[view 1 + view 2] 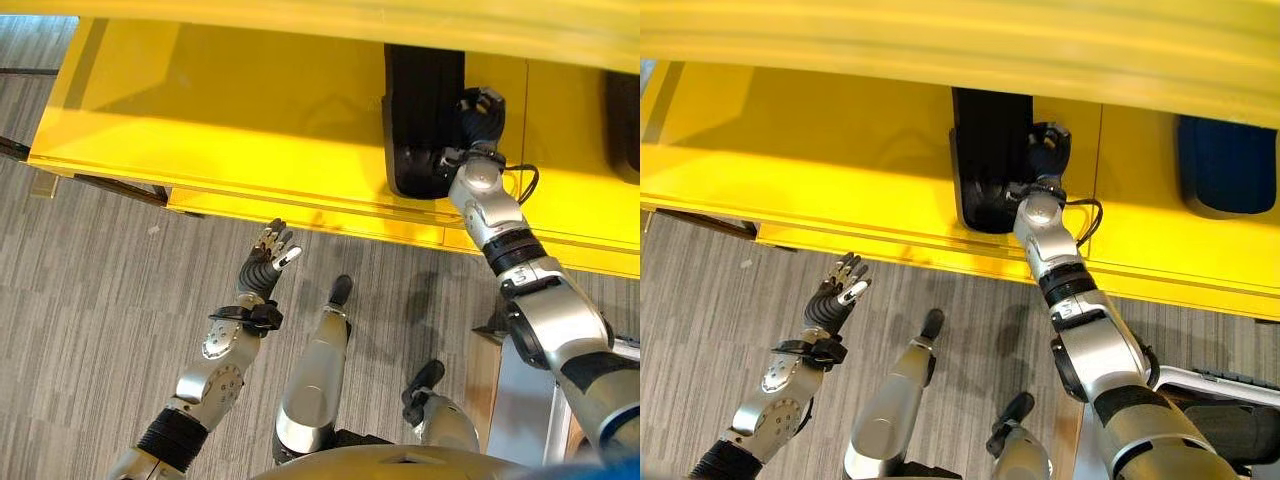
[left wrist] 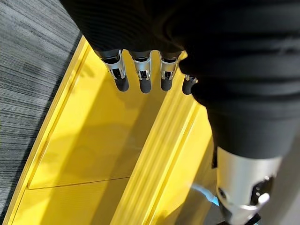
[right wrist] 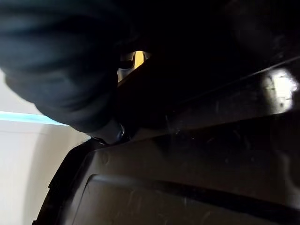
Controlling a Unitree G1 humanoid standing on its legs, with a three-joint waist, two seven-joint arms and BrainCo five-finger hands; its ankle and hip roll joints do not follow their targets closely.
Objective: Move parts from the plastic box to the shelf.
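A black moulded part [image 1: 988,160] stands on the yellow shelf [image 1: 840,150], partly under the upper yellow board that runs across the top of both eye views. Its lower end sits close to the shelf's front lip. In the right wrist view the part's glossy black surface [image 3: 197,159], with raised ribs, lies right against the camera.

The right hand [image 1: 1045,145] is up against the right side of the part, on the shelf deck. Its dark cover faces the camera and its fingers are curled around the part's edge, so it grips the part. The right arm reaches up from the lower right across the shelf's front edge.

The left hand [image 1: 268,255] hangs over the floor, in front of the shelf and apart from it, with fingers straight and loosely spread, holding nothing. Its wrist view shows the fingertips [image 2: 123,83] in a row above the shelf's stepped yellow edge.

The floor [image 1: 90,300] is grey striped carpet. A vertical seam divides the shelf deck just right of the part. Further right on the same deck lies a second dark item [image 1: 1230,165], bluish in the right eye view, well apart from the part. A pale frame or stand [image 1: 520,400] stands on the floor beside the right arm.
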